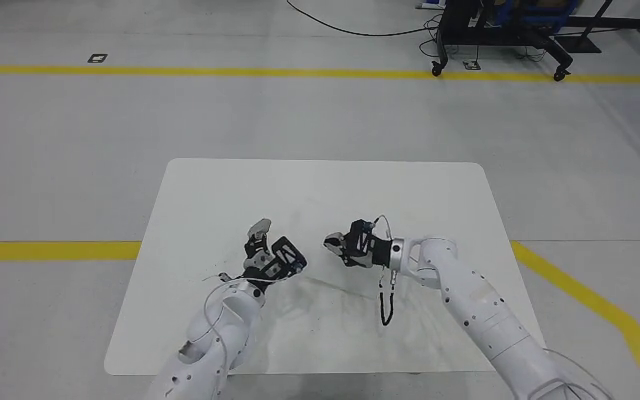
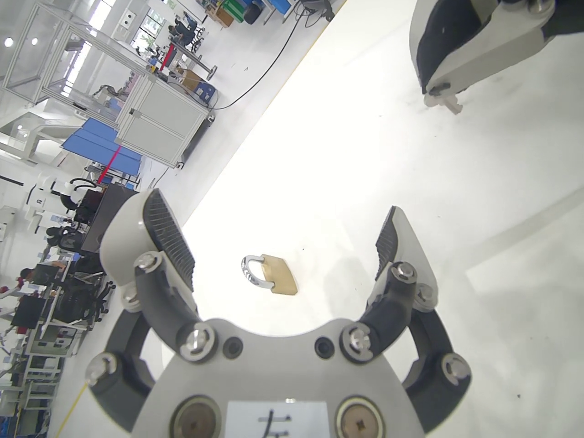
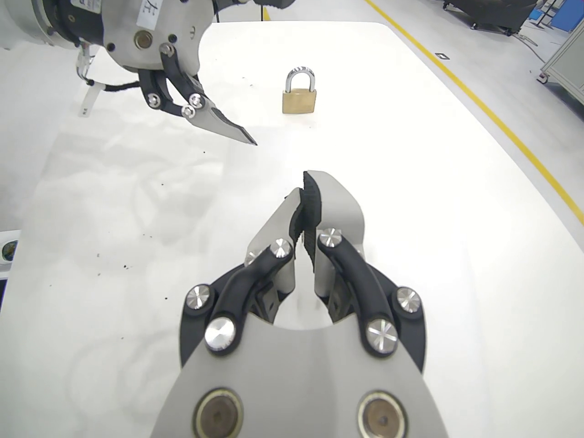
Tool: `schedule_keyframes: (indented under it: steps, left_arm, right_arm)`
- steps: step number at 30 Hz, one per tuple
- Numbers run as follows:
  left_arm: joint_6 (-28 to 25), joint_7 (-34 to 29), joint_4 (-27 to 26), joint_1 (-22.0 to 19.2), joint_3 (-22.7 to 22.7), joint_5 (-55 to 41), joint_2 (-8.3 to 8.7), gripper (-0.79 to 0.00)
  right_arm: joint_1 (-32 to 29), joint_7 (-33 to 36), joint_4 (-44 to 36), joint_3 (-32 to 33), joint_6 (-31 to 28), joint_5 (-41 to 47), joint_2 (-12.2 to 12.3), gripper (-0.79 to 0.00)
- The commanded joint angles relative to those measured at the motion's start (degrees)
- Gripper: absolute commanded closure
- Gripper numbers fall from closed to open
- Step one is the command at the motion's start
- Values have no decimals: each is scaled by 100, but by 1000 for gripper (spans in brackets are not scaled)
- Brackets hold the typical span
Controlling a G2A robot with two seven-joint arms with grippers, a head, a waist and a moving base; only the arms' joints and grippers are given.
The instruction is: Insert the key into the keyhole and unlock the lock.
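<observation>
The lock point(image 3: 299, 95) lies flat near the middle of the worktop point(image 1: 400, 200), untouched by either arm. The left tool point(image 2: 273, 205) is held over it with its jaws spread wide, so the lock is seen between the two fingers but apart from both. The right tool point(image 3: 305, 186) is clamped shut close by. From the left wrist view, a small pale tip taken to be the key point(image 2: 449, 104) sticks out below its closed pads. The shackle point(image 3: 301, 77) points away from the right tool and the flat bottom of the body is turned toward it. The keyhole itself cannot be made out.

The step in hand is judged to be securing the lock before the key is brought to it. The open tool should be lowered squarely over the brass body, not the shackle, and closed on the two narrow sides. The bottom face should be left uncovered for the key. A firm, centred hold is needed, since a small smooth body is likely to twist or slide when pushed from one end. If the lock is lifted, its bottom should be kept facing the right tool. The key should then be lined up with the body's long axis and advanced slowly. Only a short length of key is exposed, so a skewed approach may jam it or shift it in the pads.
</observation>
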Motion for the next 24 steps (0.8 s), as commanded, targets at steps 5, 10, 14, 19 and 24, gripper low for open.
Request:
schedule_keyframes:
  steps: [5,10,14,19,24]
  left_arm:
    - [85,-155,190,-157,93,-90,-56,-785]
    - [165,136,-33,20,-57,-269,-47,-785]
    - [165,136,-33,20,-57,-269,-47,-785]
    - [738,252,-95,98,-266,-180,-46,-785]
    - [137,1447,-503,576,-1299,-2729,8,-785]
  right_arm:
    - [-16,-97,-42,40,-56,0,23,0]
    - [-29,-141,-47,70,-80,67,34,0]
    - [-29,-141,-47,70,-80,67,34,0]
    - [-110,-287,-69,72,-68,343,18,0]
    - [-161,-824,21,-10,-538,1182,-43,0]
